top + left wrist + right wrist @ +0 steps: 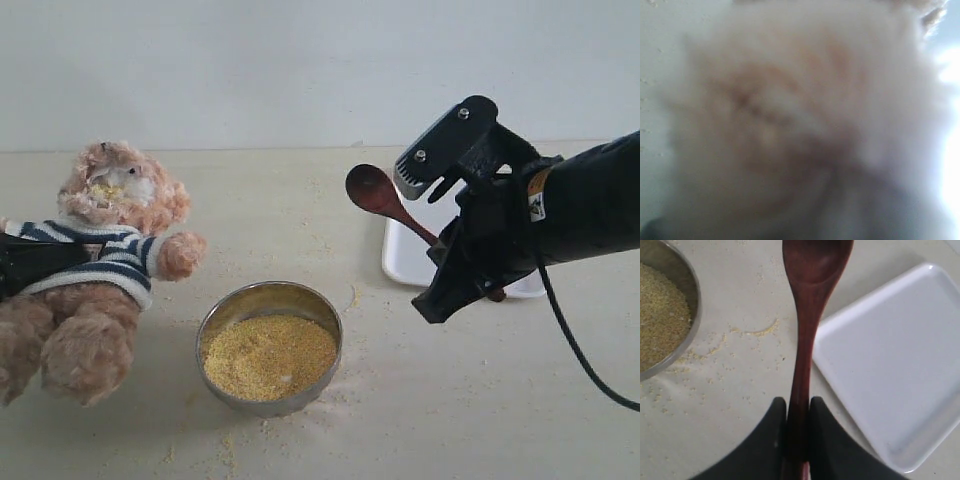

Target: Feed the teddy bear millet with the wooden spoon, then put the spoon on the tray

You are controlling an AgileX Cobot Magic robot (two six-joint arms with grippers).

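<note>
The exterior view looks slightly downward across the surface [450, 400] toward a pale wall [300, 70], far enough back to take in the bear [110, 260], bowl [270, 292] and tray [405, 262] together. The left wrist view sits so near the bear that blurred fur fills it. The right wrist view looks steeply down past the right hand [798, 405] along the spoon [807, 340], close to the surface. It shares the spoon, bowl rim and tray with the exterior view.

a pale beige tabletop [520, 410] lies beneath the right gripper [799, 407] and spreads out on every side of it, matte and smooth. far beyond the gripper it ends in a straight edge against a plain off-white wall [250, 60]. the light is soft and even, shadows faint.
</note>
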